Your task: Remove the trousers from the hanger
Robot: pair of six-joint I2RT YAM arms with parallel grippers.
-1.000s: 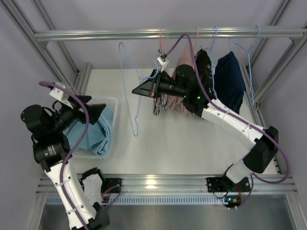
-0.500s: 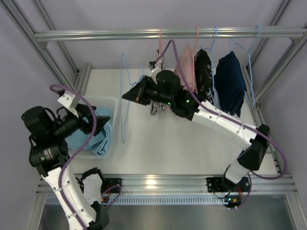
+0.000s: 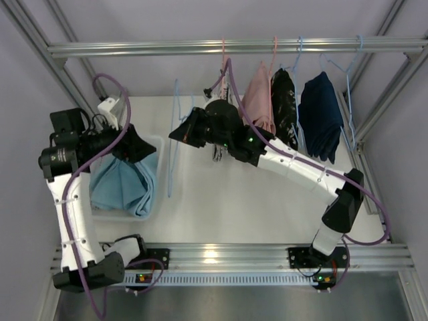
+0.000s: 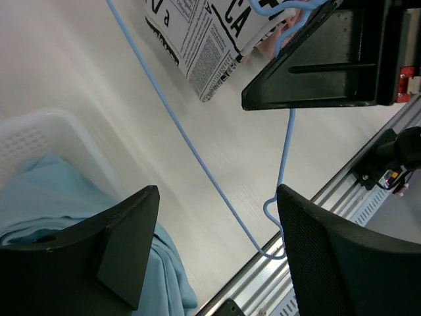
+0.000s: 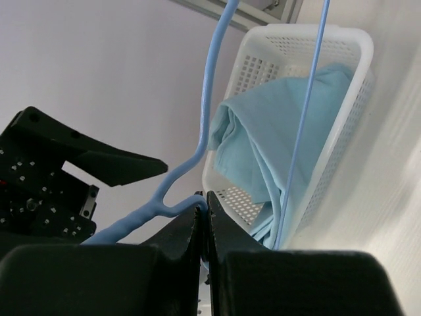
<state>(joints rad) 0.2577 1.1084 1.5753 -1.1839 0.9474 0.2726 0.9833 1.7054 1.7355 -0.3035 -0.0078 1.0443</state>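
An empty light blue hanger point(image 3: 172, 160) is pinched near its hook by my right gripper point(image 3: 179, 132), which is shut on the wire point(image 5: 210, 85). The plain light blue trousers point(image 3: 124, 187) lie in the white basket point(image 3: 158, 140). The newsprint trousers point(image 3: 217, 152) hang mostly hidden behind the right arm; their printed cloth point(image 4: 204, 39) shows in the left wrist view. The pink trousers point(image 3: 257, 100) hang on the rail. My left gripper point(image 3: 142, 148) is open above the basket's right edge, with the hanger wire point(image 4: 197, 158) running in front of it, untouched.
A black patterned garment point(image 3: 284, 100) and a dark navy one point(image 3: 321, 120) hang on hangers from the rail point(image 3: 134, 48) at the right. Metal frame posts stand at both sides, and the table's front rail point(image 3: 214, 253) runs along the near edge.
My right gripper has carried the empty blue hanger leftwards, away from the hanging clothes. The left arm has lowered its gripper a little over the basket's right edge.
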